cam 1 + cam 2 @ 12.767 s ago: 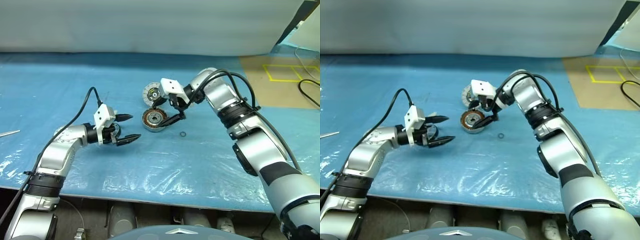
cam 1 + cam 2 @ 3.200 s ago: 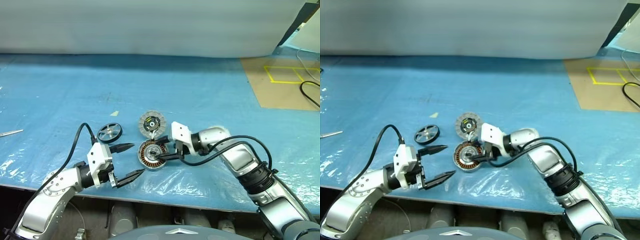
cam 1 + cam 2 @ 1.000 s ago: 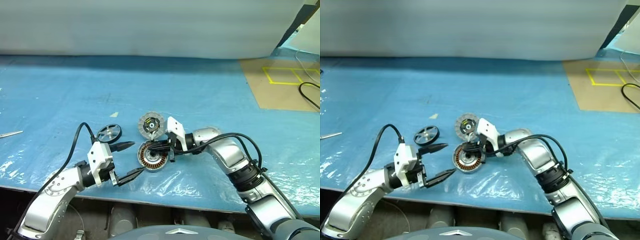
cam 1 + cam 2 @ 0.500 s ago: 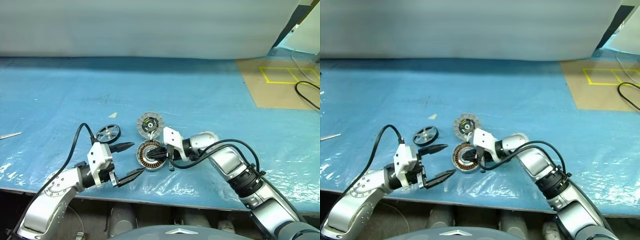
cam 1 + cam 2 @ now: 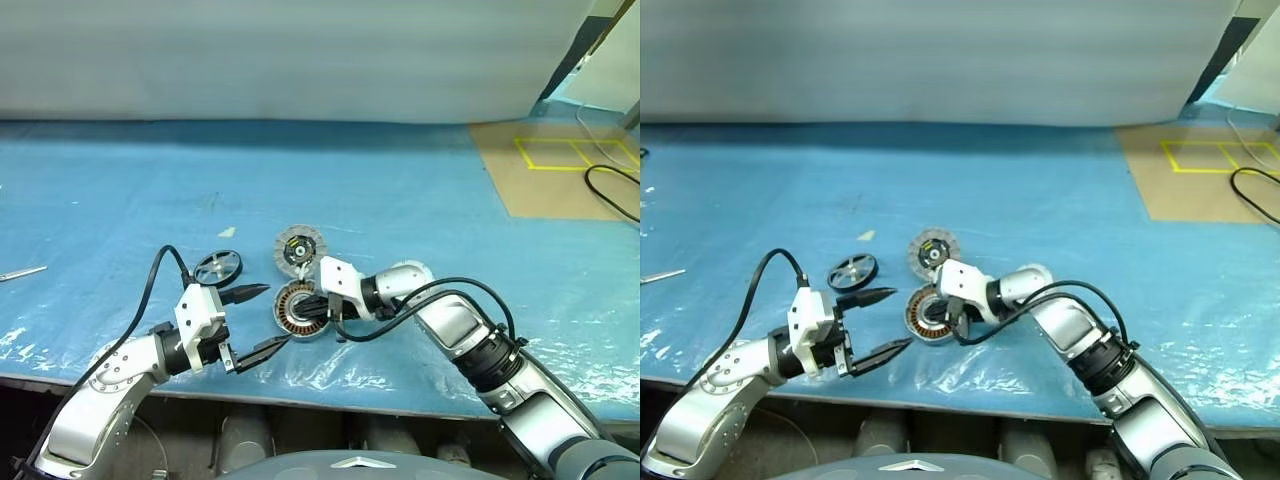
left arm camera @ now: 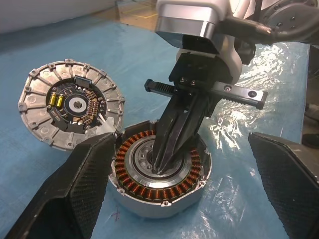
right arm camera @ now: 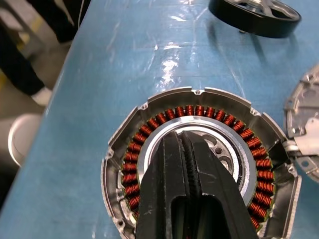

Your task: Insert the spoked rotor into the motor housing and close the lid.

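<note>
The motor housing point(image 5: 296, 322), a grey cup with copper windings around a silver hub, lies near the table's front edge. My right gripper point(image 6: 159, 168) is shut, and its tips rest in the silver centre hub point(image 7: 154, 149). Just behind the housing, touching its rim, the lid point(image 5: 301, 247) lies with its white-segmented face up. To the left lies the spoked rotor point(image 5: 219, 267), flat and untouched. My left gripper point(image 5: 279, 314) stands open just left of the housing with nothing in it, its fingers point(image 6: 89, 189) on either side of the housing in the left wrist view.
The blue plastic-covered table point(image 5: 420, 200) ends close in front of the housing. A tan floor patch with yellow tape point(image 5: 560, 155) and a black cable point(image 5: 610, 190) lie at the far right. A thin silvery object point(image 5: 22, 272) sits at the left edge.
A few seconds ago my right gripper was at the housing's right rim; now its shut tips sit in the hub, the wrist tilted a little more. The left gripper has also moved.
</note>
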You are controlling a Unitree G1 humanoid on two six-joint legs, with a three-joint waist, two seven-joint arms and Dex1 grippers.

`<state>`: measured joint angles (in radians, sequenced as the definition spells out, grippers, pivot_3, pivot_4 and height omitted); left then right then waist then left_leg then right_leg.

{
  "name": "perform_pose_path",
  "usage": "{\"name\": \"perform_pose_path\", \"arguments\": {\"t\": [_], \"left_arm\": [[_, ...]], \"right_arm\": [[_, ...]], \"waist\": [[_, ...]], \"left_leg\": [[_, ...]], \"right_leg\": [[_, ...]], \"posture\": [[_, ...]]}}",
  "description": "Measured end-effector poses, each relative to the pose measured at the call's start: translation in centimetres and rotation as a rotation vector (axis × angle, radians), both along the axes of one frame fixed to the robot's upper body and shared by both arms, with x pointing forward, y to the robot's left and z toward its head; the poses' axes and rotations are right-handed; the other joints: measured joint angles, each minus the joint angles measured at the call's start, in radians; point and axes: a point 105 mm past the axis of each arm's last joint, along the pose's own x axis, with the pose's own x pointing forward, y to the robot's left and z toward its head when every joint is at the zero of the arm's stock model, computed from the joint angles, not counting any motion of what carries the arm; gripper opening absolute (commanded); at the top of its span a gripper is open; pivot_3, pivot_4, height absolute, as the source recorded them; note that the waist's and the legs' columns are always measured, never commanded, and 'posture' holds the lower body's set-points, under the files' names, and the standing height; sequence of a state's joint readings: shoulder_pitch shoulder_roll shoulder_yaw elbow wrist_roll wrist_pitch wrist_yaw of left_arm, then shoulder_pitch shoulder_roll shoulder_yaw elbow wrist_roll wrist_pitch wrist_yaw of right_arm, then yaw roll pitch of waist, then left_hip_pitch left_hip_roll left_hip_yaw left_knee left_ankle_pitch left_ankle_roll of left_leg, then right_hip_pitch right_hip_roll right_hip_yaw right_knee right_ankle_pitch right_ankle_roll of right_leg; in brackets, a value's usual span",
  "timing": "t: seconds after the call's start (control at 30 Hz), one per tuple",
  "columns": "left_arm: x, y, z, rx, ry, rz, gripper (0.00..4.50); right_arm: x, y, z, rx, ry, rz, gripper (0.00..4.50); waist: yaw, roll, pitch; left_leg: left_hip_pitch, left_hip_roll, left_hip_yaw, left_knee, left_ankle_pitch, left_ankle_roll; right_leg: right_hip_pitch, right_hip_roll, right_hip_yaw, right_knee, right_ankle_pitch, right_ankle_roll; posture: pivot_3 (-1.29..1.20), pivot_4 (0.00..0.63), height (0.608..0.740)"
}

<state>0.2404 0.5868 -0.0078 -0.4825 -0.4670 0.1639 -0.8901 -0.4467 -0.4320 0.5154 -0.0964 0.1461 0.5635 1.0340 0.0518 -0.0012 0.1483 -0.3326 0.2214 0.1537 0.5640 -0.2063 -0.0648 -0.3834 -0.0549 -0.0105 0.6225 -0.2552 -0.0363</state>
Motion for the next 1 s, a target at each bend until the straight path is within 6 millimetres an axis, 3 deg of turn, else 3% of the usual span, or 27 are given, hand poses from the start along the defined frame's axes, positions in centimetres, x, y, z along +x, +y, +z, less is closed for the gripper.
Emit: {"name": "perform_pose_path", "arguments": {"t": [0.23,0.43,0.6,0.77,1.0], "left_arm": [[-0.1,0.0,-0.2,0.0,0.009,0.001,4.5],[-0.3,0.1,-0.3,-0.001,0.017,0.003,4.5],[-1.0,0.1,-0.8,-0.006,0.046,0.012,4.5],[-2.0,0.3,-1.3,0.011,0.077,0.004,4.5],[-1.8,-0.1,-0.5,0.001,0.057,-0.004,4.5]], "right_arm": [[-0.6,-1.3,1.3,0.132,0.295,-0.1,0.02],[0.9,-1.0,3.9,0.233,0.267,-0.157,0.02],[-0.2,-1.1,5.0,0.241,0.259,-0.116,0.02],[-3.0,-2.3,2.5,0.111,0.303,-0.038,0.02],[-2.6,-1.4,2.1,0.091,0.233,-0.011,0.02]], "waist": [[0.005,0.0,0.0],[-0.009,0.0,0.0],[-0.006,0.0,0.0],[-0.001,0.0,0.001],[-0.008,0.0,0.001]], "left_leg": [[-0.016,0.0,0.0,-0.001,0.002,-0.004],[-0.018,0.001,0.0,-0.002,0.001,-0.006],[-0.018,0.001,0.0,-0.002,0.001,-0.006],[-0.017,0.001,0.0,-0.002,0.001,-0.006],[-0.016,0.001,0.0,-0.001,0.001,-0.005]], "right_leg": [[-0.016,0.002,0.0,-0.004,0.004,-0.007],[-0.021,0.003,-0.001,-0.001,0.006,-0.004],[-0.02,0.003,-0.001,-0.003,0.004,-0.006],[-0.018,0.003,-0.001,-0.005,0.004,-0.006],[-0.018,0.003,0.0,-0.002,0.004,-0.006]], "posture": [[0.0,0.15,0.74],[0.0,0.15,0.74],[0.0,0.15,0.74],[0.0,0.15,0.74],[0.0,0.15,0.74]]}}
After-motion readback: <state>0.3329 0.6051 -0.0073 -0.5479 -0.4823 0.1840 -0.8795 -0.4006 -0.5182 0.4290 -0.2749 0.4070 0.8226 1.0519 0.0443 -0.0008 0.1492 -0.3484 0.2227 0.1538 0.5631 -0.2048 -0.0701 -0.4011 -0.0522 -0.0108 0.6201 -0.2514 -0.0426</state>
